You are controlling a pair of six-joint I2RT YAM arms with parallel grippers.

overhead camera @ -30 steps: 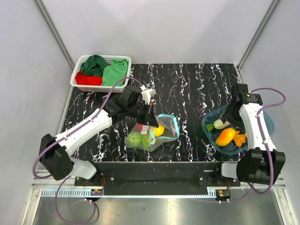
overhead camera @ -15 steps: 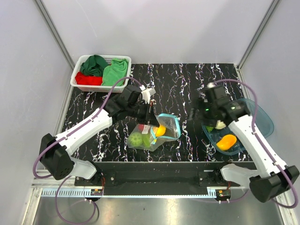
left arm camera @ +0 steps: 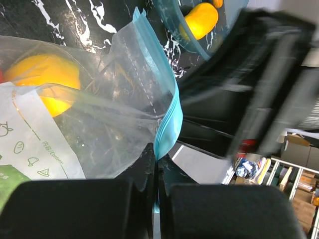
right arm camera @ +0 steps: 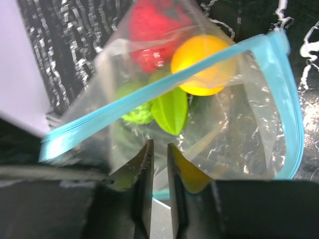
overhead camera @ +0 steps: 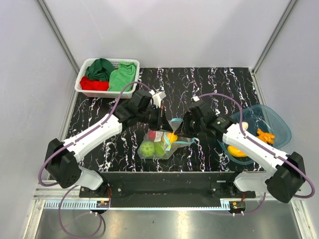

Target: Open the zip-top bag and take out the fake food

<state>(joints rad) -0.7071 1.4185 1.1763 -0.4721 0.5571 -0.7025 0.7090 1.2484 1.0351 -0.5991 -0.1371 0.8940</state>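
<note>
Mid-frame in the overhead view, the left gripper pinches the bag by its blue edge. The right gripper, fingers narrow, sits at the bag's mouth; I cannot tell if it grips.

Basket of cloths far left, teal tub right.

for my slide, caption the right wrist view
Right gripper at the mouth of the open bag, fake food inside

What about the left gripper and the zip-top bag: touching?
Touching. The left wrist view shows the left gripper shut on the zip-top bag, pinching its blue zip strip.
</note>
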